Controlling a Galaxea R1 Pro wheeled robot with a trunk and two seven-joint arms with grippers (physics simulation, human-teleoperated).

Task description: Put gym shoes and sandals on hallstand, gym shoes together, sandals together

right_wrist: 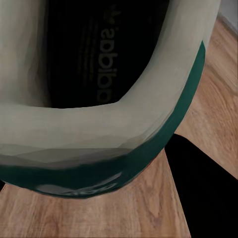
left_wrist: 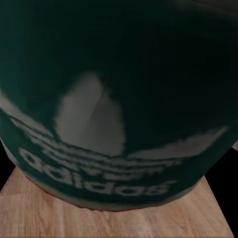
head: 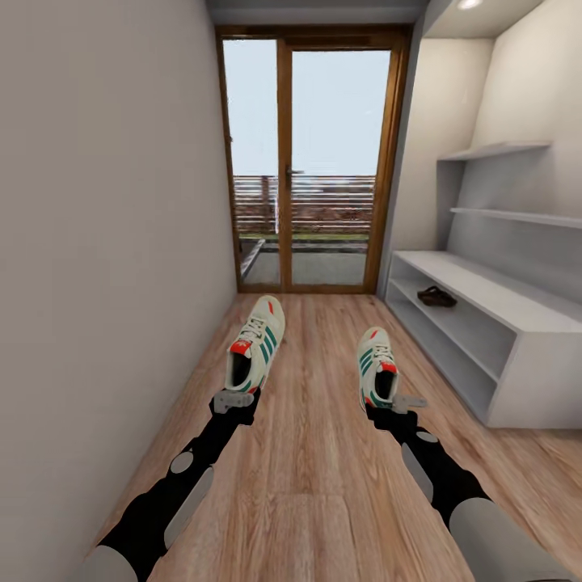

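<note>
Progress partial. Left gripper [head: 235, 399] holds one white lace-up gym shoe with green stripes [head: 255, 343] by its heel; right gripper [head: 398, 402] holds the other white green-striped shoe [head: 376, 365]. Both are held above the light wood-plank floor [head: 323, 485]. Two dark brown sandals lie on the white hallstand [head: 485, 323] middle shelf. Both shoes remain unplaced.

Head view down the corridor floor [head: 323, 453]; both wrist views pressed close against gym shoes [left_wrist: 119, 99], floor shared.
</note>
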